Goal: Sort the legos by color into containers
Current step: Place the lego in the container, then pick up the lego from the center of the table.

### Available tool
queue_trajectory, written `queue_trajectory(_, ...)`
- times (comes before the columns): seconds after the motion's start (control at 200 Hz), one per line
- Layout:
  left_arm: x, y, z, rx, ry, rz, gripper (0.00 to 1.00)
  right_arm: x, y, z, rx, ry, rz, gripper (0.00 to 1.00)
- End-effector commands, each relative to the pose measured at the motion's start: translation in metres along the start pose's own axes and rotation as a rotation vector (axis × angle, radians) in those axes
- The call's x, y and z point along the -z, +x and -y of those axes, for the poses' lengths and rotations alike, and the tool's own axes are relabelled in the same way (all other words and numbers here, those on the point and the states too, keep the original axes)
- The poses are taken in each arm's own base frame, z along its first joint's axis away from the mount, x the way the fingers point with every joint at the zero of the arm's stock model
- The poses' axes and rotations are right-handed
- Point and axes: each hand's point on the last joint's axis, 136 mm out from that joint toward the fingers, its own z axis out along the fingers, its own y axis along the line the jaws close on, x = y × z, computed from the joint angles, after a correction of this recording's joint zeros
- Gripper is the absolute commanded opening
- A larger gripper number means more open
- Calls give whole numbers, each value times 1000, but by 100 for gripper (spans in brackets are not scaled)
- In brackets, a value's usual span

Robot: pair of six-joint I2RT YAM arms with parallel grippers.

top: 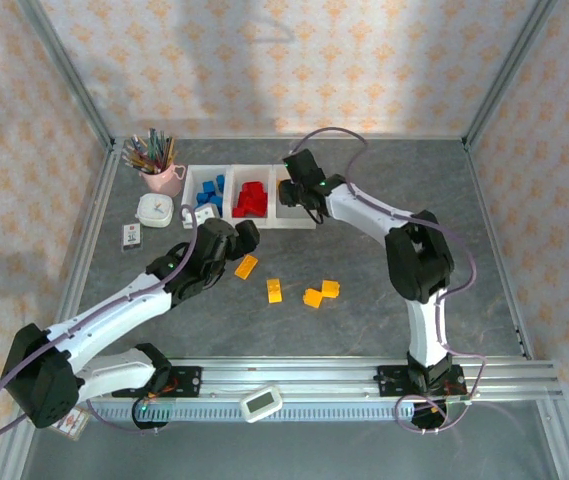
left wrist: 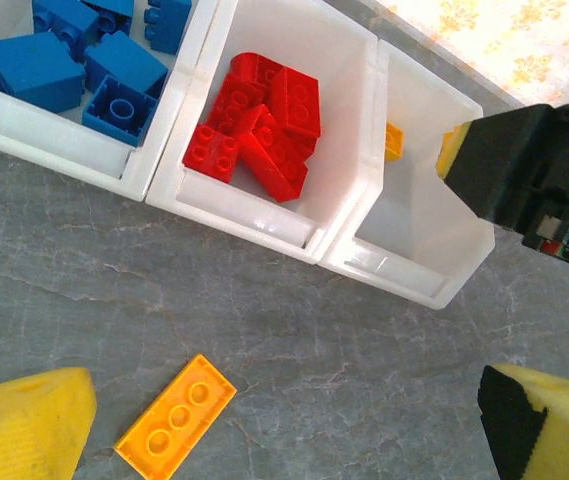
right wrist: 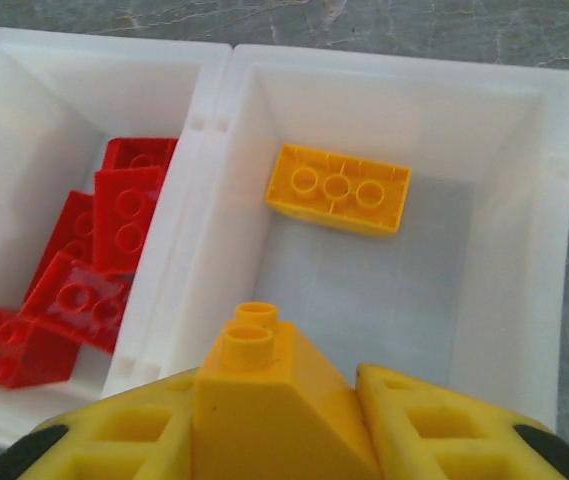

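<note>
Right claw (right wrist: pixel 276 430): grasps yellow brick (right wrist: pixel 264 385), studs toward 12 o'clock.
Left claw (left wrist: pixel 284 425): released.
Orange brick (left wrist: pixel 176 417): long axis 8–2 o'clock, left wrist view.

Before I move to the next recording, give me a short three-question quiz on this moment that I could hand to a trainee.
1. Multiple choice: what is the right gripper shut on? A) a red brick B) a yellow sloped brick C) nothing
2. True or false: the left gripper is shut on the flat orange brick.
3. Count: in the top view, how many yellow-orange bricks lie loose on the table?

Key: 1) B. 2) False: its jaws stand open, not touching that brick. 3) Four.
</note>
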Motion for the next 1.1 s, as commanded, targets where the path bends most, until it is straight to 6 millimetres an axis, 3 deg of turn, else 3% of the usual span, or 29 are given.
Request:
queue_trajectory(0.0,1,-15,12,-11,35,30,99,-6,-10,11,4,50,1,41)
queue_trajectory(0.13,0,-17,10,-16,25,29,99,-5,-21,9,8,43,21,48)
queue_trajectory(0.29,4,-22,8,-23,15,41,99,16,-33,1,5,3,54,51)
queue_trajectory(0.475,9,-17,10,-14,48,21,99,49,-21,3,-32,-39,59,56)
queue_trajectory(0.916,14,26,20,-44,106,-59,99,110,76,55,-106,102,-33,69)
queue_trajectory(1.096,14,48,21,-31,134,-94,99,115,133,60,-107,155,-104,75)
